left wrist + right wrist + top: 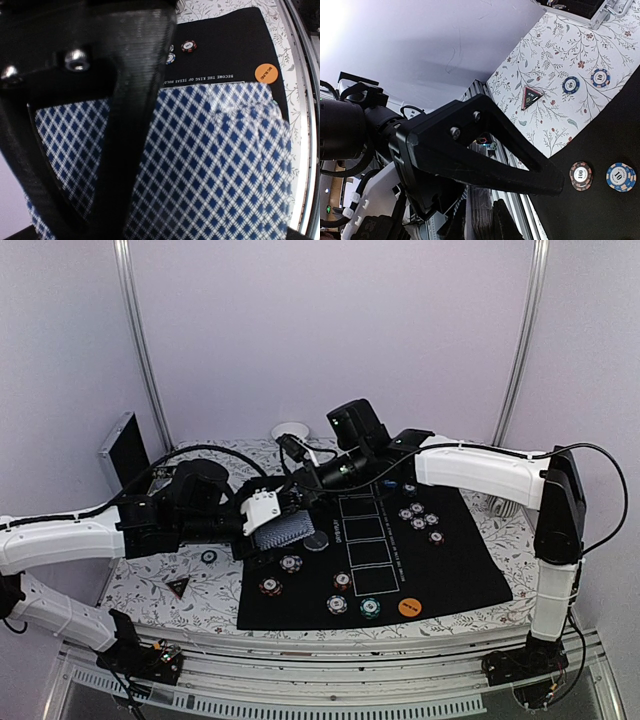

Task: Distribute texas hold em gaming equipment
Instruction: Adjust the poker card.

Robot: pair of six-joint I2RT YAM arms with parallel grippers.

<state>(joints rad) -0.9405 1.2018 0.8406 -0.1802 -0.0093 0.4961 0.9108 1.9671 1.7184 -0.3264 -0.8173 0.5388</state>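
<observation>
Left end effector (272,521) clamps playing cards (225,165), seemingly a whole deck.

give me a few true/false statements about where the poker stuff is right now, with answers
1. The left gripper holds the blue-and-white diamond-backed playing cards. True.
2. The orange round button disc lies on the floral tablecloth. False: it lies on the black mat, near its front edge, right of the middle.
3. The black-red triangle marker lies on the floral tablecloth, left of the mat. True.
4. The small white bowl sits on the black mat. False: it stands behind the mat, at the back of the table.
</observation>
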